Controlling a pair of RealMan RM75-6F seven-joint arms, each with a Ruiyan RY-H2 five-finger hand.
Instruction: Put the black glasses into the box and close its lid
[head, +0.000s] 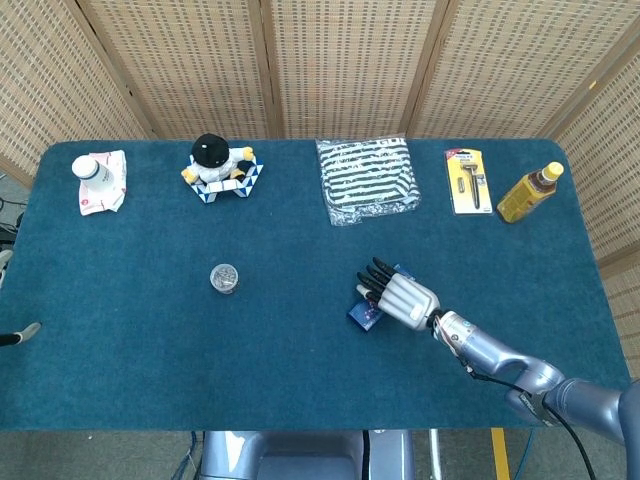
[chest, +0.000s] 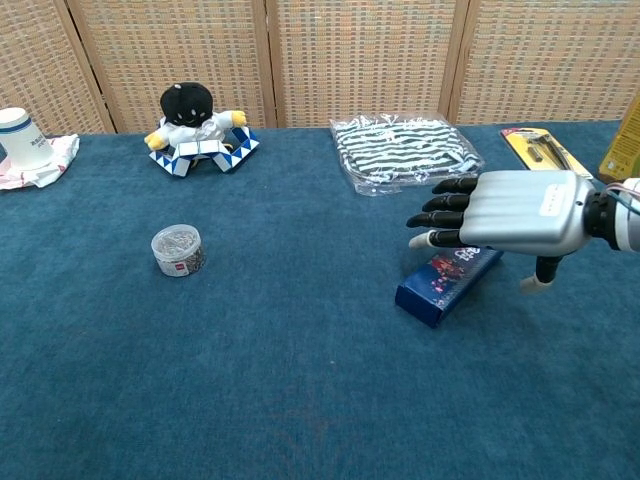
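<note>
A long dark blue box (chest: 445, 285) with a red print lies closed on the blue table cloth, right of centre; in the head view the box (head: 365, 314) shows just below the fingertips. My right hand (chest: 510, 212) is flat, palm down, over the far end of the box, with its fingers stretched out to the left and its thumb pointing down to the right of the box. It holds nothing, and I cannot tell whether it touches the box. The same right hand (head: 400, 297) covers the box's far end in the head view. No black glasses are visible. A finger of my left hand shows at the left edge of the head view.
A striped packet (head: 367, 178) lies behind the box. A razor pack (head: 467, 181) and a yellow bottle (head: 529, 192) are at the back right. A plush toy (head: 216, 160) and a white bottle (head: 92, 170) stand at the back left, and a small round tin (head: 224, 277) at centre left.
</note>
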